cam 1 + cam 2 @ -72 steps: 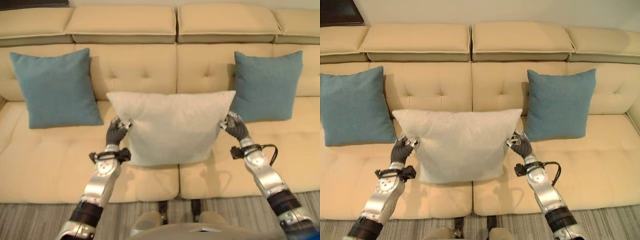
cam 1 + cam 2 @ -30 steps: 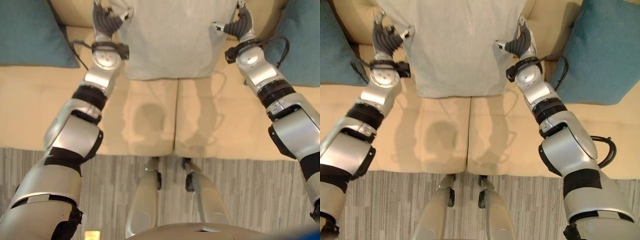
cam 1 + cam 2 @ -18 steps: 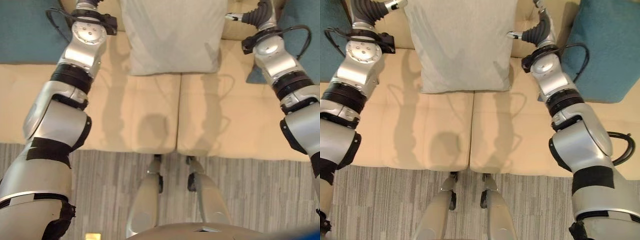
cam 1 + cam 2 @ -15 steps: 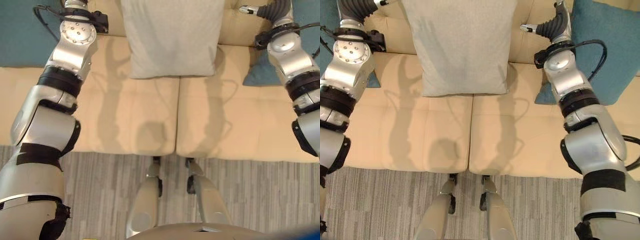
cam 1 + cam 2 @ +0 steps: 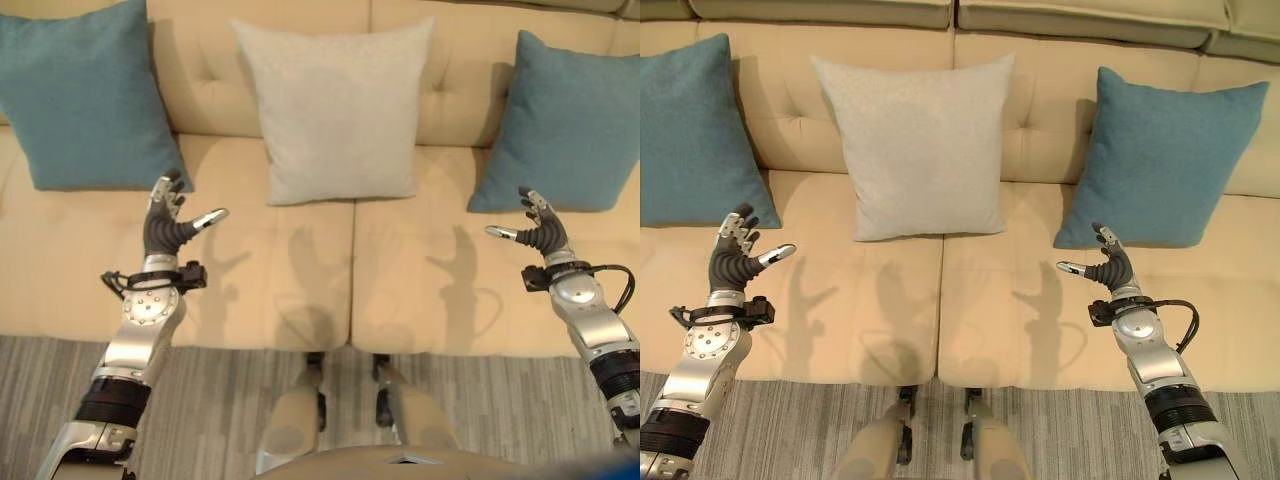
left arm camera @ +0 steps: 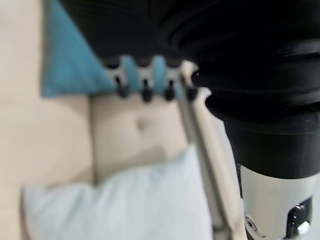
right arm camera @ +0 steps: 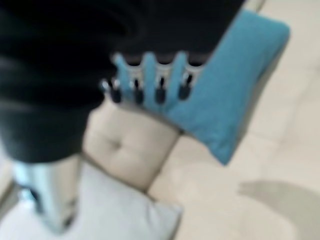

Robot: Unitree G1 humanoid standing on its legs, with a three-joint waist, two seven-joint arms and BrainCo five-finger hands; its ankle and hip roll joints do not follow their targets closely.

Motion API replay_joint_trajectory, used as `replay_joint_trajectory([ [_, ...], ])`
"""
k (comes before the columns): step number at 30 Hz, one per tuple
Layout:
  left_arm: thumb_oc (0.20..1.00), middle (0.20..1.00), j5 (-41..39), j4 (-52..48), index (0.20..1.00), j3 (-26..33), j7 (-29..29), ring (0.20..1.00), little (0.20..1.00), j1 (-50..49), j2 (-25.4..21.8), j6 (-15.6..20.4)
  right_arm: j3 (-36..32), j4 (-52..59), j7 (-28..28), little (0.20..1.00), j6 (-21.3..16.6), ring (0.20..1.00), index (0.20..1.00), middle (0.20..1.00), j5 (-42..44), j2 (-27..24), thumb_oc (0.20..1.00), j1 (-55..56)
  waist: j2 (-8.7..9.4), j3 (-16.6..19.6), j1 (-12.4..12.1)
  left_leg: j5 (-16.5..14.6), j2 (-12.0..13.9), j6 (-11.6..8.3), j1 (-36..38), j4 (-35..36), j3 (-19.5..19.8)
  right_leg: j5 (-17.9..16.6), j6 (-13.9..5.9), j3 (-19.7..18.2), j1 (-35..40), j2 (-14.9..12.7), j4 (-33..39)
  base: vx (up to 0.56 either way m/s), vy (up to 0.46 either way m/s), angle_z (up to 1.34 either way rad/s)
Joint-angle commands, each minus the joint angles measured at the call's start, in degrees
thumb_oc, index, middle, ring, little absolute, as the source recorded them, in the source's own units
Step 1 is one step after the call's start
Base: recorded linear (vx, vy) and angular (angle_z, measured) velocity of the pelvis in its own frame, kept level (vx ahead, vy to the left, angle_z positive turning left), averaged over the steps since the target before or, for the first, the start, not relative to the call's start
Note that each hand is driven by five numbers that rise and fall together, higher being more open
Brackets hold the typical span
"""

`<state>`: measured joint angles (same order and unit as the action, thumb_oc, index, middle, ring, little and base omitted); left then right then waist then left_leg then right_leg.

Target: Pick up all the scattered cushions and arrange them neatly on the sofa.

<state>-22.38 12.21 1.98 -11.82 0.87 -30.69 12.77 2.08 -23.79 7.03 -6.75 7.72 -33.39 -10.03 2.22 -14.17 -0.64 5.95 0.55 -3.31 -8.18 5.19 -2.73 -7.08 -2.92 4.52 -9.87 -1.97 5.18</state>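
Sofa: a cream tufted sofa (image 5: 300,270) spans the view, its seat split by a seam down the middle.
Pale grey cushion: the pale grey cushion (image 5: 338,110) stands upright at the centre, leaning on the backrest, its lower edge on the seat across the seam.
Left teal cushion: the left teal cushion (image 5: 85,95) leans upright against the backrest at the robot's left, well apart from the grey one.
Right teal cushion: the right teal cushion (image 5: 570,125) leans against the backrest at the robot's right, tilted slightly, also apart from the grey one.
Left robot hand: the left robot hand (image 5: 165,232) hovers above the left seat, below the left teal cushion, fingers spread straight and thumb out, holding nothing.
Right robot hand: the right robot hand (image 5: 540,232) hovers above the right seat, just below the right teal cushion's lower corner, fingers straight, thumb out, empty.
Floor: a grey striped carpet (image 5: 480,400) runs along the sofa's front edge.
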Motion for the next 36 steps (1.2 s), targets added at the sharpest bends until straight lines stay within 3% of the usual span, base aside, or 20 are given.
replay_joint_trajectory([
  [1,1.0,1.0,2.6,10.3,1.0,-1.8,3.9,1.0,1.0,-2.3,-0.4,-1.2,3.4,-6.7,-1.6,1.0,-0.6,1.0,1.0,1.0,-3.5,-1.8,1.0,2.9,1.63,6.3,0.4,-3.1,-0.5,-0.23,2.2,-1.2,-1.4,0.7,-6.14,2.6,2.1,-3.2,-0.2,-0.02,0.009,-0.1],
  [7,1.0,1.0,10.3,38.8,1.0,-4.3,6.7,1.0,1.0,-5.4,8.6,-6.3,3.2,-27.9,-1.6,1.0,1.3,1.0,1.0,1.0,-5.2,6.4,1.0,6.2,0.32,9.8,1.5,-3.3,-0.8,0.21,6.3,-0.2,-1.7,0.5,-6.41,2.1,5.7,-3.4,-0.2,-0.02,0.054,-0.09],
  [10,1.0,1.0,13.6,45.8,1.0,-5.6,7.1,1.0,1.0,-4.1,9.7,-7.1,3.5,-33.1,-1.9,1.0,1.8,1.0,1.0,1.0,-5.1,7.9,1.0,6.0,0.1,10.3,1.9,-3.6,-0.9,0.3,7.2,-0.2,-1.9,0.8,-6.28,1.9,6.6,-3.4,-0.4,-0.02,0.042,-0.07],
  [12,1.0,1.0,16.4,56.6,1.0,-5.6,7.6,1.0,1.0,-2.6,12.2,-8.8,5.2,-43.1,-2.1,1.0,3.0,1.0,1.0,1.0,-8.4,10.3,1.0,6.2,0.09,11.2,2.2,-4.3,-1.1,0.51,8.7,-0.2,-2.0,1.2,-6.15,1.8,8.0,-3.5,-0.6,0.0,0.055,0.01],
  [21,1.0,1.0,18.1,62.0,1.0,-5.0,7.3,1.0,1.0,-1.8,13.6,-10.0,6.2,-48.8,-2.1,1.0,4.7,1.0,1.0,1.0,-10.5,13.7,1.0,6.4,0.6,11.1,1.9,-4.9,-1.6,1.39,9.2,-0.2,-3.4,-0.8,-7.54,0.4,7.1,-3.9,-0.5,-0.06,0.049,-0.19],
  [23,1.0,1.0,18.0,61.9,1.0,-5.3,7.2,1.0,1.0,-1.5,13.5,-9.8,6.6,-49.3,-2.0,1.0,4.8,1.0,1.0,1.0,-10.7,14.2,1.0,5.8,0.35,10.1,1.8,-4.4,-1.2,1.69,8.8,-0.2,-4.0,-0.6,-7.51,0.7,5.3,-3.6,-3.5,-0.16,0.004,-0.34],
  [26,1.0,1.0,16.5,61.0,1.0,-5.4,7.2,1.0,1.0,-0.8,13.0,-9.6,7.2,-49.8,-2.0,1.0,4.8,1.0,1.0,1.0,-10.1,14.7,1.0,5.0,-0.92,8.5,1.5,-2.8,0.2,2.31,7.7,-0.2,-4.7,4.9,-6.22,0.6,4.9,-2.7,-13.1,-0.28,0.012,-0.3],
  [27,1.0,1.0,16.0,61.1,1.0,-5.5,7.2,1.0,1.0,-0.4,12.5,-9.9,6.9,-50.4,-2.1,1.0,5.0,1.0,1.0,1.0,-10.0,14.9,1.0,5.2,-1.56,8.8,0.6,-2.0,1.0,2.71,6.1,-0.2,-4.8,8.5,-5.34,0.7,7.0,-2.7,-19.7,-0.33,-0.058,-0.13],
  [30,1.0,1.0,17.2,61.1,1.0,-6.3,7.1,1.0,1.0,-0.3,12.3,-10.0,6.4,-50.5,-2.3,1.0,5.2,1.0,1.0,1.0,-9.5,15.0,1.0,5.6,-0.82,9.3,-0.3,-1.7,0.6,2.5,5.0,-0.2,-5.1,8.4,-5.72,1.2,10.4,-3.7,-17.6,-0.18,-0.094,-0.01],
  [33,1.0,1.0,16.2,60.2,1.0,-6.5,6.5,1.0,1.0,0.7,12.6,-9.7,7.5,-49.6,-1.7,1.0,4.8,1.0,1.0,1.0,-8.9,15.0,1.0,4.5,0.46,8.9,-1.1,2.5,1.8,0.35,1.6,-0.2,-4.9,10.5,-3.98,0.6,13.9,-0.7,-7.4,-0.21,-0.201,-0.28],
  [35,1.0,1.0,15.9,60.0,1.0,-6.7,6.4,1.0,1.0,1.0,12.6,-9.7,7.5,-49.3,-1.7,1.0,4.8,1.0,1.0,1.0,-8.4,15.0,1.0,4.5,0.35,8.5,-0.9,3.8,2.3,-0.35,0.4,-0.2,-4.5,10.5,-3.37,0.4,13.9,0.4,-6.1,-0.24,-0.177,0.02],
  [36,1.0,1.0,15.5,59.6,1.0,-7.3,6.4,1.0,1.0,1.6,12.7,-9.6,7.4,-49.3,-1.5,1.0,4.7,1.0,1.0,1.0,-7.3,14.9,1.0,4.6,0.23,7.2,-0.7,5.8,3.0,-1.9,-1.7,-0.2,-3.8,9.8,-2.71,0.5,13.2,1.8,-4.7,-0.31,-0.154,0.22],
])
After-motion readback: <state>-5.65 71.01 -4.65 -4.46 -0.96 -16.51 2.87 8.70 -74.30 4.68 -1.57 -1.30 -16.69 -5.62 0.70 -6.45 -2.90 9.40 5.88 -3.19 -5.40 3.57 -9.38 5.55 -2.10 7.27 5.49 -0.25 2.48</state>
